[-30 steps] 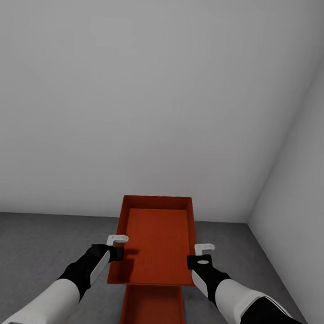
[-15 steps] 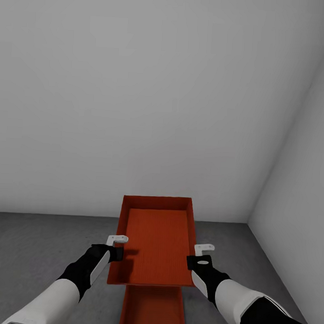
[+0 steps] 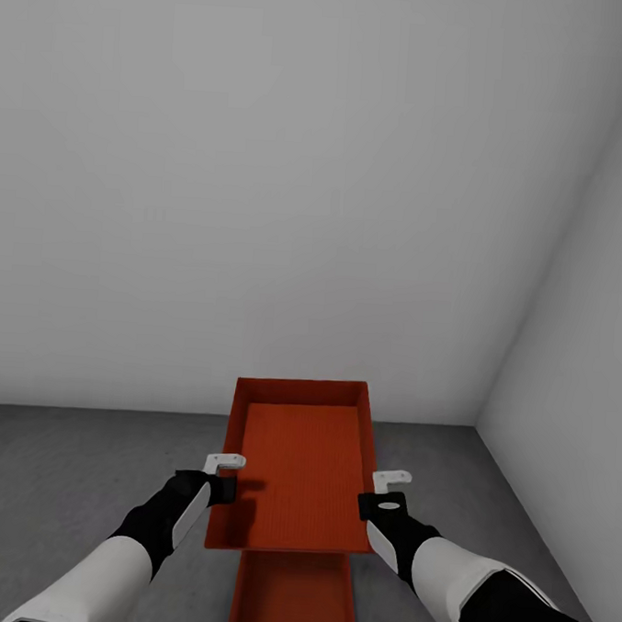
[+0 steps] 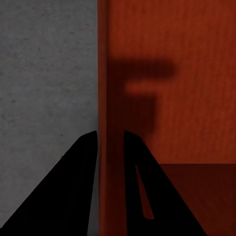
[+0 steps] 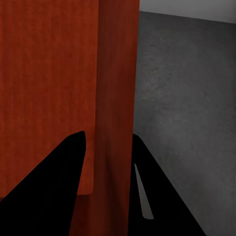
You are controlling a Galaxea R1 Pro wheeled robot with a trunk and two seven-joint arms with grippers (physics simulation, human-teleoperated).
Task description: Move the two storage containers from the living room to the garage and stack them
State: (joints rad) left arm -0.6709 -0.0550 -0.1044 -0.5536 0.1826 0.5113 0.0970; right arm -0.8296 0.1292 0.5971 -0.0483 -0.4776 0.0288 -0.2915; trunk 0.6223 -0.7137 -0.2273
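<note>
I hold one red-orange storage container (image 3: pixel 301 467) level in the air by its two long side walls. My left gripper (image 3: pixel 223 476) is shut on its left wall and my right gripper (image 3: pixel 383 495) on its right wall. In the left wrist view the wall (image 4: pixel 109 98) runs between the dark fingers, as it does in the right wrist view (image 5: pixel 115 98). The second container (image 3: pixel 294 595) rides along with me directly below the near end of the held one and is partly hidden by it.
A plain white wall (image 3: pixel 262 207) stands close behind the containers. A second white wall (image 3: pixel 584 364) closes the right side and forms a corner. Bare speckled floor lies to the left and right of the containers.
The foot of the wall has shifted up by a few pixels but the containers have not, so I am backing slowly away from the wall. The held container and both grippers keep the same hold and pose.
</note>
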